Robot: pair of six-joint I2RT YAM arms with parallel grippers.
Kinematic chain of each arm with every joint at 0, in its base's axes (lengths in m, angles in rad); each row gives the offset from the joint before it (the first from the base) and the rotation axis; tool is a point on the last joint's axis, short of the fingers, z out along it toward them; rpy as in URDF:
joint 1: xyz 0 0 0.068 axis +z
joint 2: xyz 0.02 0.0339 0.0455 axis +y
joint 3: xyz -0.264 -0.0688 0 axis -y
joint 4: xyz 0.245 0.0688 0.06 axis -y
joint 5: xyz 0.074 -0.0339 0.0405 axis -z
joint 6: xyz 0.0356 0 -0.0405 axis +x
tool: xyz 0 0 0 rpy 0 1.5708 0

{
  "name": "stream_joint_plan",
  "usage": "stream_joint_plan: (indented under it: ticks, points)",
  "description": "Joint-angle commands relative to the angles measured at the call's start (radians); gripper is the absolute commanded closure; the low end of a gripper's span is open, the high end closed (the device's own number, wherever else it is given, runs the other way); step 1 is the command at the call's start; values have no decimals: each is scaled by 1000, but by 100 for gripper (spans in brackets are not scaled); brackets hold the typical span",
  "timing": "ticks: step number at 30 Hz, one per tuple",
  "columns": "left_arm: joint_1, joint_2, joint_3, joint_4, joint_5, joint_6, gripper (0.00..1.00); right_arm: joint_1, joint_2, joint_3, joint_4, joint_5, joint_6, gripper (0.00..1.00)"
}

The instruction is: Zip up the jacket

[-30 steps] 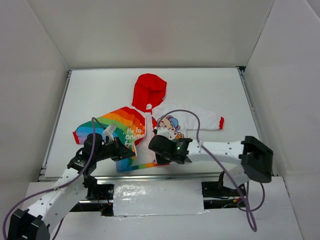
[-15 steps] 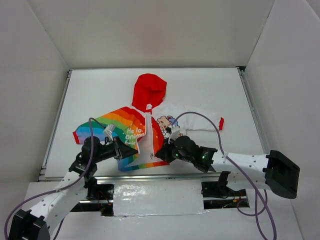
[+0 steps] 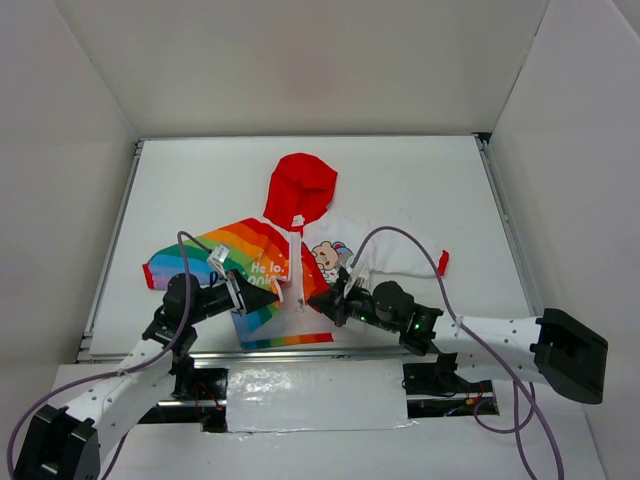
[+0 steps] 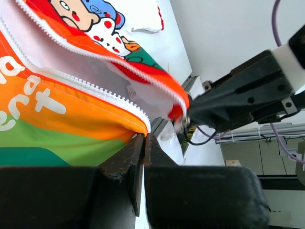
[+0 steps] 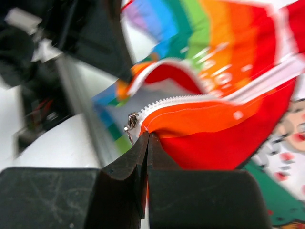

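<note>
At lower left of the top view, the left gripper is clamped on the bottom corner of the rainbow half of the jacket, beside its zipper teeth. At lower centre, the jacket is spread on the table, hood toward the upper edge, front unzipped. Just right of that, the right gripper is pinched on the cartoon half's hem by the slider. Both corners are best brought level and kept taut, so the free zipper end can be fed squarely into the slider.
</note>
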Motion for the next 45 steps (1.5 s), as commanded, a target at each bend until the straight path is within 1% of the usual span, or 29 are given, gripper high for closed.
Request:
stream_joint_plan:
  ticks: [1, 4, 5, 7, 9, 11, 14, 18, 21, 24, 27, 28, 30, 32, 36, 40, 45]
  points:
    - [-4, 11, 46, 19, -15, 33, 100, 11, 44, 65, 99, 228, -140, 100]
    - [-7, 4, 50, -4, -36, 42, 100, 12, 58, 98, 141, 305, -198, 100]
    - [-9, 1, 52, -21, -39, 47, 100, 12, 61, 98, 202, 297, -219, 100]
    - [-9, -5, 61, -44, -49, 59, 100, 12, 58, 116, 238, 298, -242, 100]
    - [-9, -14, 69, -76, -50, 72, 100, 12, 46, 101, 313, 273, -285, 100]
    - [-9, -28, 78, -97, -55, 75, 100, 6, 32, 78, 403, 241, -275, 100]
    - [-9, -65, 85, -110, -62, 78, 100, 0, 27, 52, 442, 198, -218, 100]
    - [-9, -89, 110, -108, -67, 78, 100, -1, 21, 33, 402, 87, -115, 100]
    - [-9, -77, 121, -72, -47, 69, 100, 2, 9, 4, 362, 56, -33, 100]
    - [-9, -83, 109, 42, -29, 41, 100, 3, -14, -49, 371, 46, 32, 100]
    - [-10, -83, 90, 114, -15, 7, 100, 2, -37, -83, 380, 46, 75, 100]
    - [-10, -81, 84, 167, -9, 1, 100, 3, -39, -82, 358, 21, 87, 100]
    - [-10, -78, 63, 215, -1, -23, 100, 6, -34, -65, 316, 8, 110, 100]
    - [-12, -77, 50, 279, 0, -42, 100, 3, -19, -48, 298, 7, 138, 100]
    - [-13, -81, 24, 346, 8, -56, 100, 9, 4, -44, 308, 39, 187, 100]
    - [-15, -91, 18, 341, 2, -57, 100, 11, 30, -17, 291, 94, 227, 100]
    - [-24, -98, -3, 346, -18, -88, 100, 12, 74, -1, 334, 109, 270, 100]
